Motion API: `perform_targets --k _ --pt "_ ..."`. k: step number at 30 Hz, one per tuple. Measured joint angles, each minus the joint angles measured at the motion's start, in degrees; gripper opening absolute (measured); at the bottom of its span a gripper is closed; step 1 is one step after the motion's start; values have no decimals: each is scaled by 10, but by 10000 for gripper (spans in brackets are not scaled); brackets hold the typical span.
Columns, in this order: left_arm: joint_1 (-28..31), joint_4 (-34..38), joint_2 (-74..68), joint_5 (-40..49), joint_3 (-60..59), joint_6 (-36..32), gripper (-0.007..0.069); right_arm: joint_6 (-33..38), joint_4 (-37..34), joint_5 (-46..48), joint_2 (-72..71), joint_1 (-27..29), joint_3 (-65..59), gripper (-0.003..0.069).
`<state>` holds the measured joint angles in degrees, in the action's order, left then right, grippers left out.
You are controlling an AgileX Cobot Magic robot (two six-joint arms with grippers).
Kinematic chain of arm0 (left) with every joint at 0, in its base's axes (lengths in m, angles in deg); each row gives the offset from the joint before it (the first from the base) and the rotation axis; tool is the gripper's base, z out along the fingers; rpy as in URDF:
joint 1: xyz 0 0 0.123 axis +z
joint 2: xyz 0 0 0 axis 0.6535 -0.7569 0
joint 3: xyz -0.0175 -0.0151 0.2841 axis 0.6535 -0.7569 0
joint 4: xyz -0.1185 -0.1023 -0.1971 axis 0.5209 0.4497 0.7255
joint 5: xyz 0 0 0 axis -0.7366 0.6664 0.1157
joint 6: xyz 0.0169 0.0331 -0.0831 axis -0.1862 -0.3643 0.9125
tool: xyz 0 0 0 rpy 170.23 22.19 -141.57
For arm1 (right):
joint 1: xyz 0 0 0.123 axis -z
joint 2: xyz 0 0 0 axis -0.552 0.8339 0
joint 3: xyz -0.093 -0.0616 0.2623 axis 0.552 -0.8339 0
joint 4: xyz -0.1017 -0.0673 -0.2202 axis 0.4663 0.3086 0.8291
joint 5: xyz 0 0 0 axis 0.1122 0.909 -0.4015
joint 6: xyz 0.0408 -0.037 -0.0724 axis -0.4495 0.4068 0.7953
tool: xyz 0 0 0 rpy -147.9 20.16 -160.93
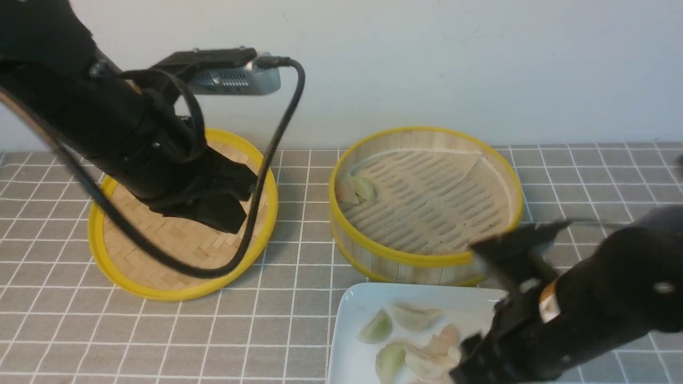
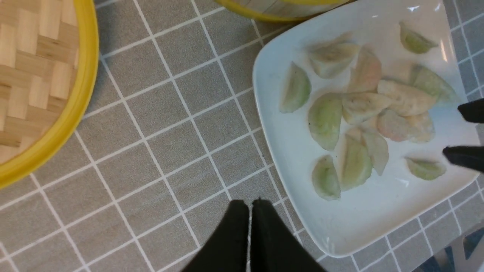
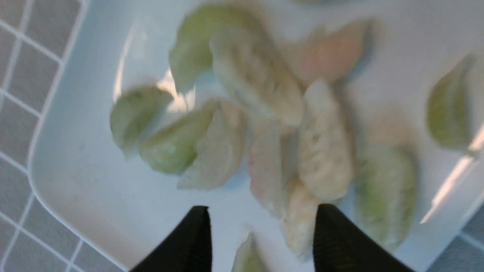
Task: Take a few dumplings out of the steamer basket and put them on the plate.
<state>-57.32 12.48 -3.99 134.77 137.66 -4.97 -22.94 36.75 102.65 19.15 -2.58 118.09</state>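
Observation:
The steamer basket (image 1: 427,250) stands at the centre right with two dumplings (image 1: 356,189) against its left inner wall. The white plate (image 1: 349,325) lies in front of it and holds several green and cream dumplings (image 1: 413,317). My right gripper (image 3: 261,213) hangs low over the plate (image 3: 75,181), jaws wide open, with the dumpling pile (image 3: 264,113) below; a green dumpling tip (image 3: 247,255) lies between the fingers. My left gripper (image 2: 249,204) is shut and empty above the tablecloth, beside the plate (image 2: 370,223). In the front view it (image 1: 229,218) hovers over the lid.
The flat woven yellow-rimmed lid (image 1: 176,250) lies at the left, partly under my left arm; its edge shows in the left wrist view (image 2: 38,75). A grey tiled cloth (image 1: 299,330) covers the table. A white wall closes the back.

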Motion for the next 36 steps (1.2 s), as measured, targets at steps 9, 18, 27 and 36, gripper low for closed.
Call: perform_targets --k 9,18,27,36 --pt "0 0 186 -88 -63 -13 -5 -205 255 -70 -379 0 -30 -1" --pt "0 3 439 -249 -281 -15 -5 -326 397 -203 -724 0 -200 -13" --pt "0 7 596 -324 -437 -14 -5 -349 457 -225 -791 0 -249 -14" --pt "0 9 653 -344 -470 -14 -5 -350 482 -231 -791 0 -249 -14"
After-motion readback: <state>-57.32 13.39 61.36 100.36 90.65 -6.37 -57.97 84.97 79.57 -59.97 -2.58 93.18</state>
